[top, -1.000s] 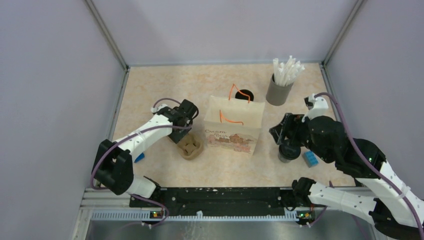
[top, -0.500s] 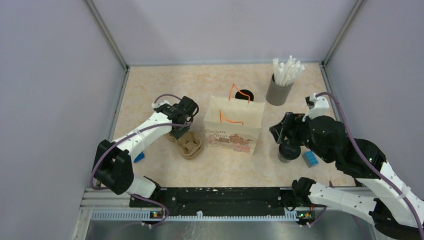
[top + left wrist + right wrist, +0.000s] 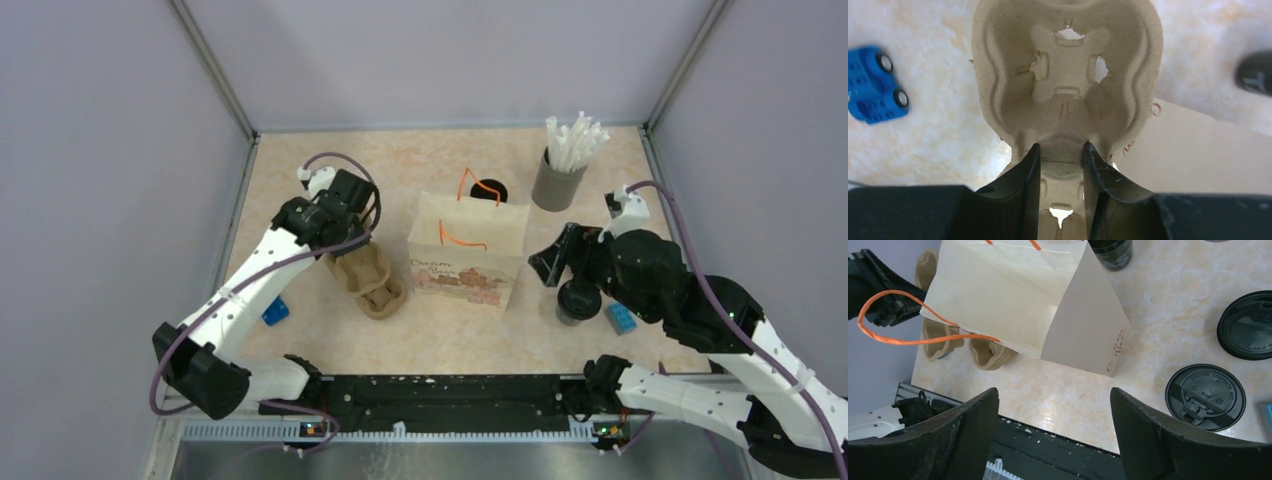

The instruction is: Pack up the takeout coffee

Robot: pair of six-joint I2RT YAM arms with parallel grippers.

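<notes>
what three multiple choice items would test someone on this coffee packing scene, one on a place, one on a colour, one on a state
1. Where does the straw holder stand relative to the paper bag?
A. beyond it, to the right
B. in front of it, to the left
C. inside it

2. What colour are the bag's handles?
A. green
B. orange
C. black

3. What are the left fingers doing?
A. spread wide above the bag
B. closed on the cup carrier
C. pinching a straw

Answers:
1 A, the top view shows the holder near the far right corner of the table, past the bag.
2 B, both looped handles are orange.
3 B, the left wrist view shows the fingers pressed against either side of the carrier's middle rib.
</notes>
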